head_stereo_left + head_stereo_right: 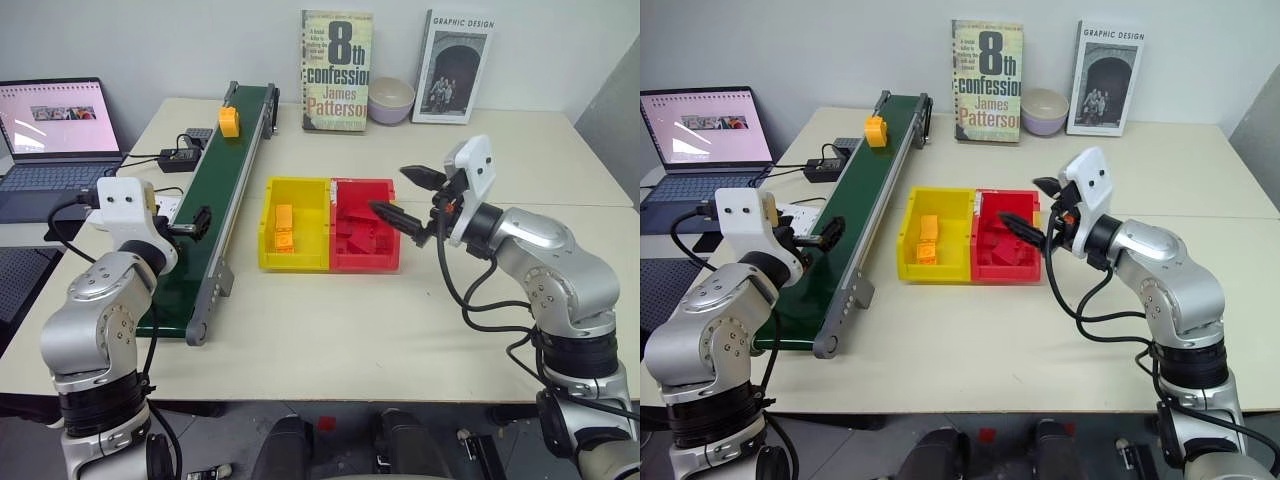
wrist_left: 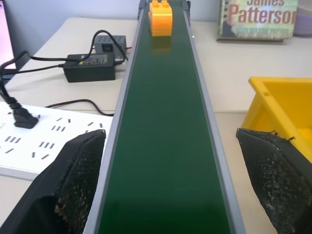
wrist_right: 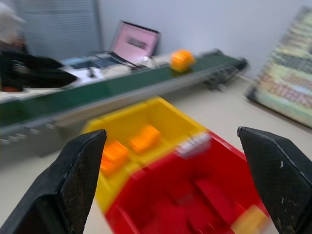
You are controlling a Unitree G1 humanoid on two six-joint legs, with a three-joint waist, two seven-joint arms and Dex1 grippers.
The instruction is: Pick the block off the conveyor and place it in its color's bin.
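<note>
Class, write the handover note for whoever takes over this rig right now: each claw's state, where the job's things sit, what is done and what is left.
Left claw: open, empty, straddling the conveyor.
Right claw: open, empty, hovering by the red bin.
Block: on the belt's far end, not yet touched.
Yellow bin: beside the conveyor, touching the red bin; two orange-yellow bricks already lie in it.
Done: both claws are in place.
Left: grasp the block from the belt and drop it in the yellow bin.
</note>
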